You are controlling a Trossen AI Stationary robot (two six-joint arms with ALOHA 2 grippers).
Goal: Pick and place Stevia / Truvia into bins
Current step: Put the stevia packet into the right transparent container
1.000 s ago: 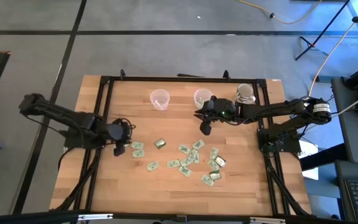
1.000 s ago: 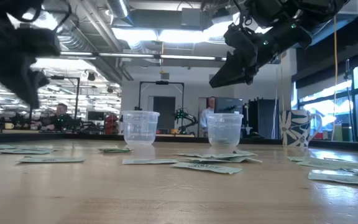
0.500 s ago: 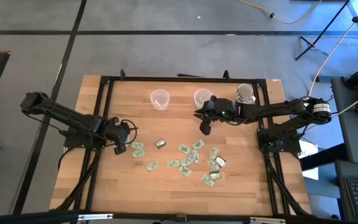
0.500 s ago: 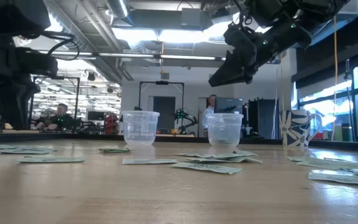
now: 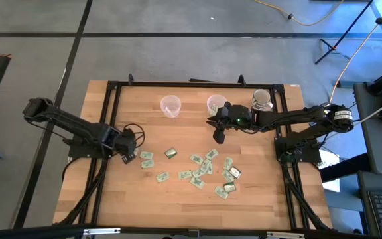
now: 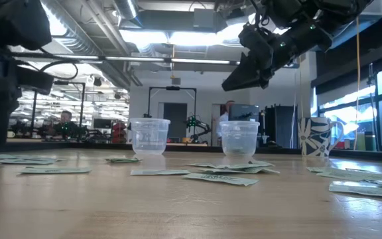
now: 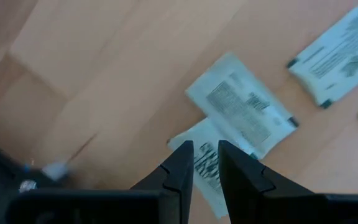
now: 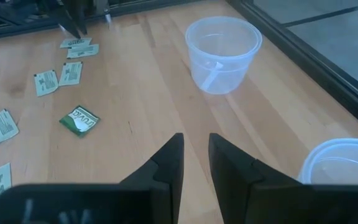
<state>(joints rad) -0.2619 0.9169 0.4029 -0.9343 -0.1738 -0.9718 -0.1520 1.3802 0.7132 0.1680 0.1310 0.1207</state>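
Several pale green and white Stevia / Truvia sachets lie flat, scattered over the wooden table. Two clear plastic cups, the bins, stand upright at the far side: the left one and the right one. My left gripper points steeply down at the scatter's left end. It is open by a narrow gap right over one sachet, which lies partly under a second sachet. My right gripper hangs well above the table, just near of the right bin, open by a narrow gap, with nothing between its fingers. My left gripper comes from above with a finger on either side of the sachet's printed middle. The sachet lies flat on the table. Whether the fingertips touch it, I cannot tell.
A white patterned mug stands at the far right beside the right bin. A black frame rail runs along the table's sides. One darker green sachet lies apart from the pale ones. The near part of the table is bare wood.
My left gripper has gone down toward the sachets at the left end of the scatter. It has rolled and tipped over, so that it points steeply down. The sachets and bins lie as before.
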